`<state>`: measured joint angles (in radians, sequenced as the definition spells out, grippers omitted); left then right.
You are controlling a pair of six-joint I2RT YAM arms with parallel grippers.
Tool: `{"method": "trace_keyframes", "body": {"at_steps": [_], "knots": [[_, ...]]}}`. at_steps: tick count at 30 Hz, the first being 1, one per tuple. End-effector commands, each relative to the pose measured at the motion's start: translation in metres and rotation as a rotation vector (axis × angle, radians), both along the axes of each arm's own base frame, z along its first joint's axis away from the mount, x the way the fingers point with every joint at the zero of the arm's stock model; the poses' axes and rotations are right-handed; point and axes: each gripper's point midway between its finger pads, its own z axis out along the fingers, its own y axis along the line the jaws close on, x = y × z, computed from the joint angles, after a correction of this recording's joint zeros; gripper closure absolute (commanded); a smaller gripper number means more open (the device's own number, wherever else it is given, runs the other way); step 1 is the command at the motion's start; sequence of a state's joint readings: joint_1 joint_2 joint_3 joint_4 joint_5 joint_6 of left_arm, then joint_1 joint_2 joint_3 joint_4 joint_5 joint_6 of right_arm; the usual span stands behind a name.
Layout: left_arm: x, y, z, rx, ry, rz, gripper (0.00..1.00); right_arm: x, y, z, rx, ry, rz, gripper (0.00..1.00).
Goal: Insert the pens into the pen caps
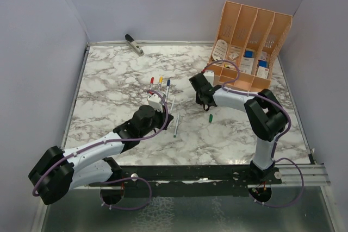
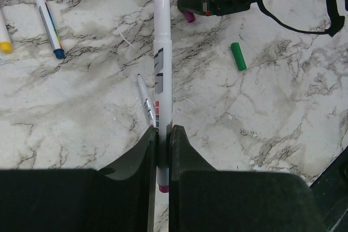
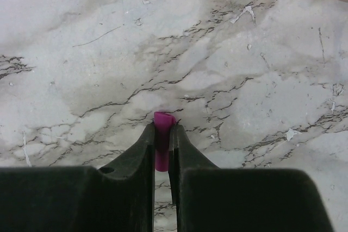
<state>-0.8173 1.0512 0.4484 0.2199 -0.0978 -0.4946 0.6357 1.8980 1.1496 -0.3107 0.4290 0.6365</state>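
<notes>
top: my left pincer (image 1: 155,100) and right pincer (image 1: 202,99) are apart mid-desk (image 1: 109,80), left raised, right down at the table, i'd say to grab a part; what they hold is too small to read. left wrist: clamped on pen (image 2: 162,69), aimed past partner, tip at frame edge. right wrist: pinching magenta cap (image 3: 162,123), mouth direction unclear.

Bright even light, soft shadows (focus sharp)
</notes>
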Motion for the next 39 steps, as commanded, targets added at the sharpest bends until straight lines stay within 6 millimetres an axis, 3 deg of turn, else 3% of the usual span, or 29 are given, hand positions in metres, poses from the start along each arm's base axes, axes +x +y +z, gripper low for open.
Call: {"method": "trace_keyframes", "body": {"at_steps": [1, 5, 8, 14, 19, 24, 27, 33, 39], "knots": [[0.005, 0.000, 0.007, -0.030, -0.019, 0.019, 1.00, -0.079, -0.039, -0.069, -0.178, 0.337, 0.076, 0.99], [0.004, -0.001, 0.006, -0.029, -0.018, 0.011, 1.00, -0.064, -0.024, -0.049, -0.117, 0.270, 0.111, 0.99], [0.002, -0.005, 0.006, -0.032, -0.020, -0.014, 1.00, -0.048, -0.007, -0.018, -0.034, 0.171, 0.148, 0.99], [-0.006, -0.012, 0.011, -0.085, -0.052, -0.081, 1.00, -0.021, 0.028, 0.076, 0.182, -0.118, 0.243, 0.99], [-0.017, -0.021, 0.023, -0.159, -0.099, -0.156, 1.00, -0.016, 0.044, 0.157, 0.347, -0.376, 0.331, 0.99], [-0.039, -0.032, 0.053, -0.312, -0.219, -0.289, 1.00, -0.035, 0.047, 0.231, 0.502, -0.643, 0.431, 0.99], [-0.044, -0.033, 0.063, -0.339, -0.262, -0.324, 1.00, -0.050, 0.048, 0.261, 0.585, -0.765, 0.489, 0.99], [-0.063, -0.047, 0.088, -0.443, -0.321, -0.460, 1.00, -0.080, 0.057, 0.293, 0.736, -0.882, 0.615, 0.99], [-0.070, -0.064, 0.094, -0.500, -0.284, -0.548, 1.00, -0.108, 0.057, 0.319, 0.877, -1.006, 0.699, 0.99]]}}
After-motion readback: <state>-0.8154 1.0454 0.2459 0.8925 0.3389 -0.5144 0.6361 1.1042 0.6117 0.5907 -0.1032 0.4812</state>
